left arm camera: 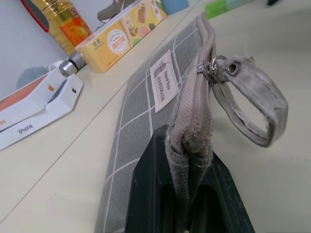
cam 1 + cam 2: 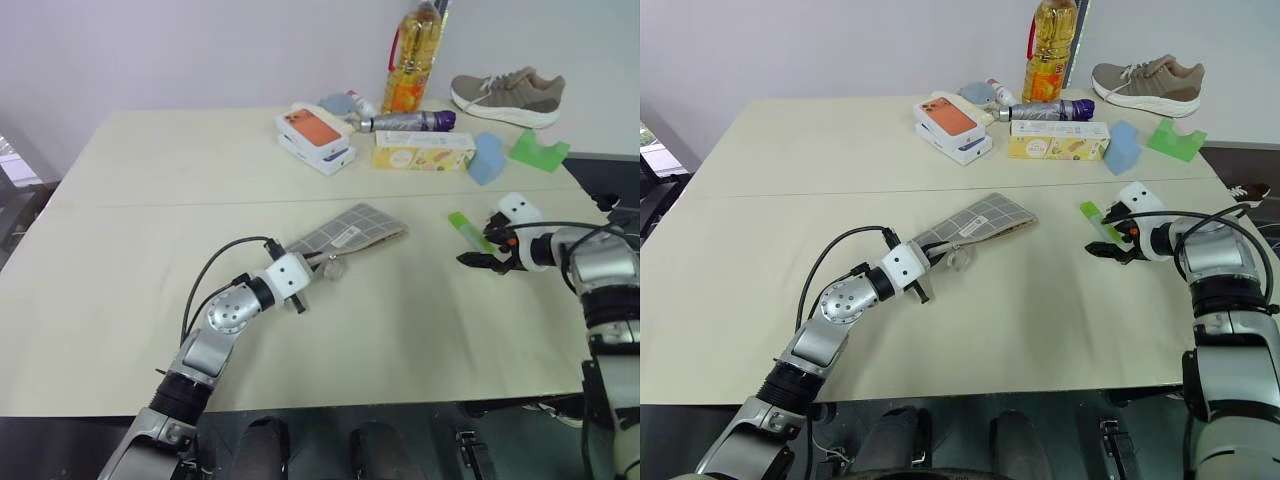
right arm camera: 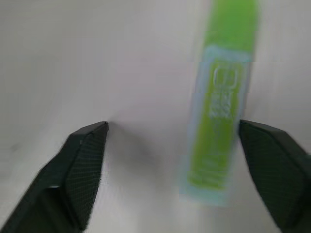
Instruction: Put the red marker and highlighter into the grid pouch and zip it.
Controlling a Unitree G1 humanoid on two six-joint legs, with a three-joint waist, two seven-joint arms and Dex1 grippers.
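Note:
The grid pouch [image 2: 352,230] is held tilted up near the middle of the table, grey with white lines, a white label and a fabric loop on its zipper pull [image 1: 252,104]. My left gripper [image 1: 187,158] is shut on the near end of the pouch's zipper edge. The lime-green highlighter [image 2: 468,231] lies on the table to the right of the pouch. My right gripper [image 3: 172,145] is open just in front of the highlighter. In the right wrist view the highlighter [image 3: 221,107] lies between the spread fingers, close to one fingertip [image 3: 272,160]. The red marker is out of view.
Along the table's far side stand an orange-topped phone box [image 2: 318,135], a purple-grey cylinder [image 2: 408,122], a yellow carton [image 2: 423,150], an oil bottle [image 2: 413,55], a shoe [image 2: 507,95], a blue block [image 2: 487,158] and a green notched block [image 2: 539,150].

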